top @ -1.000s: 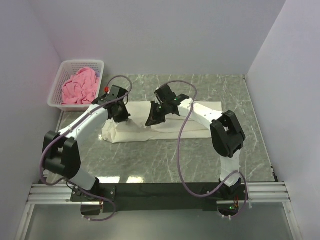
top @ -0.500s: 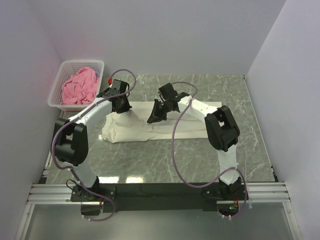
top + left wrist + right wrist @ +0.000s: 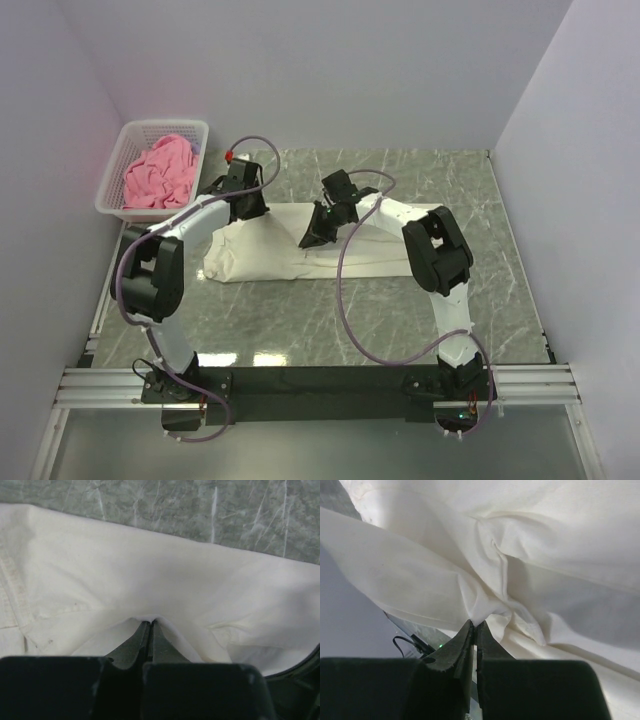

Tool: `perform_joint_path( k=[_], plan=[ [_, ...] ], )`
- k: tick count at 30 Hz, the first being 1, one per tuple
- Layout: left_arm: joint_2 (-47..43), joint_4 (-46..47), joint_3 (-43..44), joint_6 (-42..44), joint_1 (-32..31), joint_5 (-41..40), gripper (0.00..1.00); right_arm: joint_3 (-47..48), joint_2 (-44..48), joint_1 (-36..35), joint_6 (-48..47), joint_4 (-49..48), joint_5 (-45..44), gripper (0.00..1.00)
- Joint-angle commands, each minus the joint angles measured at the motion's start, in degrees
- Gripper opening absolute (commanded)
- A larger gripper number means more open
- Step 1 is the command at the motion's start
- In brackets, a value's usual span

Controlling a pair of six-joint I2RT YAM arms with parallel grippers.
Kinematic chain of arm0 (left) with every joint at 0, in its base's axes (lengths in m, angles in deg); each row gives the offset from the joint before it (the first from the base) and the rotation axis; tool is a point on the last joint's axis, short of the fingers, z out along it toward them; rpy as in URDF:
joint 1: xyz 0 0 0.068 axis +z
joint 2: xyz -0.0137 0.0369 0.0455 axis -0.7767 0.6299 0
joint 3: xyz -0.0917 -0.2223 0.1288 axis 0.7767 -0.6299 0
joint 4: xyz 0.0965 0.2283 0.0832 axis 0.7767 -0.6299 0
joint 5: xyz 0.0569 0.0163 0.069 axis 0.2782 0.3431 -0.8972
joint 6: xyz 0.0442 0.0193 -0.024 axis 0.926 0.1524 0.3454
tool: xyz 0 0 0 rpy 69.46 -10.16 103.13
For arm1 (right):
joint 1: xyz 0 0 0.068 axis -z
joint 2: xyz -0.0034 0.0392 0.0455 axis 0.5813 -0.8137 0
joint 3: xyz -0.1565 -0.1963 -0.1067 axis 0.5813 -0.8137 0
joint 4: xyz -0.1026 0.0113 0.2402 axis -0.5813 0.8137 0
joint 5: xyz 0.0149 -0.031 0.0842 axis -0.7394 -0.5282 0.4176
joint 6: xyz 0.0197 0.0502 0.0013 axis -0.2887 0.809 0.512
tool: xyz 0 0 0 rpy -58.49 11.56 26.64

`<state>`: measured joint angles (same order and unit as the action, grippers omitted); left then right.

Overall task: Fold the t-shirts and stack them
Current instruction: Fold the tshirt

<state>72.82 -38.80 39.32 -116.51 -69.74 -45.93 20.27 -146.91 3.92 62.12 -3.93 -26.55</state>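
We see the cream-white t-shirt [image 3: 270, 255] lying partly folded across the middle of the green marbled worktop [image 3: 400, 310]. It forms a long band running from about 8 o'clock on the left up to 2 o'clock on the right.

The left claw [image 3: 243, 208] sits at the shirt's 11 o'clock corner, near the far edge of the cloth. In the left wrist view this claw [image 3: 150, 625] is clenched, its two dark fingers pressed together on a small raised peak of the cream-white t-shirt [image 3: 150, 570]. The fabric spreads smoothly away from the tips, and a strip of bare worktop [image 3: 175, 505] shows beyond its far hem at 12 o'clock.

The right claw [image 3: 313, 236] points down and to the left onto the middle of the shirt, roughly at the shirt's own centre. In the right wrist view that claw [image 3: 475, 626] is also clenched, nipping a puckered fold of the cream-white t-shirt [image 3: 545, 540]. Creases radiate from the pinch and loose cloth fills most of that view.

The pink t-shirt [image 3: 158, 172] lies crumpled in the white lattice basket [image 3: 165, 127], which stands at 10 o'clock off the worktop's far left corner, well apart from both claws.
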Motion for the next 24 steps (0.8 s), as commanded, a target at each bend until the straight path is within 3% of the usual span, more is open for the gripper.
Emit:
perform_joint_path(
  k=[1, 19, 24],
  plan=[
    [1.25, 3.94, 2.44, 2.14, 0.07, -0.09, 0.01, 1.68, 0.02, 0.5, 0.5, -2.25, 0.65, 0.07],
    [3.97, 6.05, 5.7, 7.68, -0.73, 0.26, 0.01, 1.59, 0.38, 2.96, -0.47, -2.17, 0.3, 0.08],
    [6.7, 5.69, 7.8, 7.77, -0.64, 0.52, 0.03, 0.8, 0.19, 3.14, -0.12, -3.66, -1.28, 0.14]
  ],
)
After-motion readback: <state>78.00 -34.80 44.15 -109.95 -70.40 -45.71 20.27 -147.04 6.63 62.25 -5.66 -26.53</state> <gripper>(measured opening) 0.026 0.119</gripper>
